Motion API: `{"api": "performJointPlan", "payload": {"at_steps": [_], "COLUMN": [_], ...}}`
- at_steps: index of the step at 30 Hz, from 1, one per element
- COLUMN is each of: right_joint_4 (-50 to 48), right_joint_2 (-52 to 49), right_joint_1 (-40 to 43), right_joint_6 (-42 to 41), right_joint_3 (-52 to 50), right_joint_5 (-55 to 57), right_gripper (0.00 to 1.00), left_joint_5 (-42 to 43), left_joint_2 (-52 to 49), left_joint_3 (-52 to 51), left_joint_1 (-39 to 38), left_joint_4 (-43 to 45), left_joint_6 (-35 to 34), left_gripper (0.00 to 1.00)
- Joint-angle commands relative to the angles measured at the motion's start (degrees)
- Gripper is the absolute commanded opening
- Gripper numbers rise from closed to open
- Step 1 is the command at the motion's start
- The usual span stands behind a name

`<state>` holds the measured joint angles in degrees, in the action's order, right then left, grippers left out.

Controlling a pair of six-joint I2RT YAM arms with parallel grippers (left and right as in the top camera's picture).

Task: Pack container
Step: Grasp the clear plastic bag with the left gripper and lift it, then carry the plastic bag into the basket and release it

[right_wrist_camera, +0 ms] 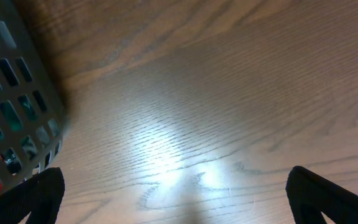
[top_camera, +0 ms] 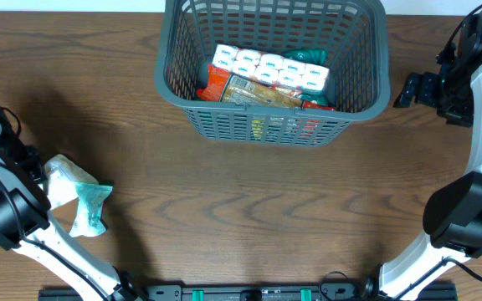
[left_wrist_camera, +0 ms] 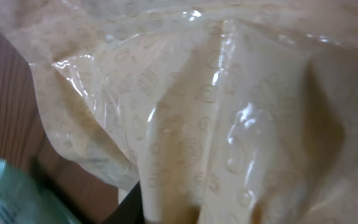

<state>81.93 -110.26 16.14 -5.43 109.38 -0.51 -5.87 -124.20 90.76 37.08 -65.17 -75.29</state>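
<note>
Left claw (top_camera: 47, 186) gripped a crinkly translucent packet (left_wrist_camera: 229, 124). The lattice-sided grey plastic basket (top_camera: 266, 125) lay at the middle of the far side of the wood-grain worktop (top_camera: 249, 209), its long axis running left to right. Right claw (right_wrist_camera: 182, 196), spread wide and empty, hung just beside the basket's right wall, the nearer arm.

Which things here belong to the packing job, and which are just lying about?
Job: container; packets inside it; pale crinkly packet and teal packet, both on the table by the left arm.
Just there: table; black rail at its near edge.
</note>
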Motion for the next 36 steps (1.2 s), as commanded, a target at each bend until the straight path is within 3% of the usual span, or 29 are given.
{"api": "performJointPlan", "payload": {"at_steps": [1,10,13,15,20,25,31,36], "right_joint_4": [0.2,0.6,0.7,0.7,0.8,1.0,1.3,1.4], "right_joint_2": [-0.8,-0.8,-0.8,-0.8,-0.8,-0.8,-0.8,-0.8], "right_joint_1": [-0.5,-0.5,-0.5,-0.5,-0.5,-0.5,-0.5,-0.5], "right_joint_6": [0.0,0.0,0.0,0.0,0.0,0.1,0.9,0.8], "right_joint_3": [-0.1,-0.1,-0.1,-0.1,-0.1,-0.1,-0.1,-0.1], "right_joint_5": [-0.4,-0.4,-0.4,-0.4,-0.4,-0.4,-0.6,-0.6], "right_gripper": [0.99,0.99,0.99,0.99,0.99,0.99,0.99,0.99], "left_joint_5": [-2.7,-1.0,6.9,12.6,26.6,26.6,26.6,26.6], "left_joint_2": [2.9,16.6,23.1,27.4,35.8,38.9,37.9,34.9], "left_joint_3": [3.4,9.1,10.4,11.4,14.6,18.1,19.1,19.1], "left_joint_1": [0.2,-2.5,-4.9,-6.9,-15.3,-28.6,-42.6,-50.3], "left_joint_4": [0.4,4.9,6.2,8.1,12.3,12.2,18.0,30.1], "left_joint_6": [11.4,43.9,56.9,61.9,81.1,97.6,113.2,117.7], "left_gripper": [0.15,0.14,0.12,0.10,0.07,0.06,0.15,0.17]}}
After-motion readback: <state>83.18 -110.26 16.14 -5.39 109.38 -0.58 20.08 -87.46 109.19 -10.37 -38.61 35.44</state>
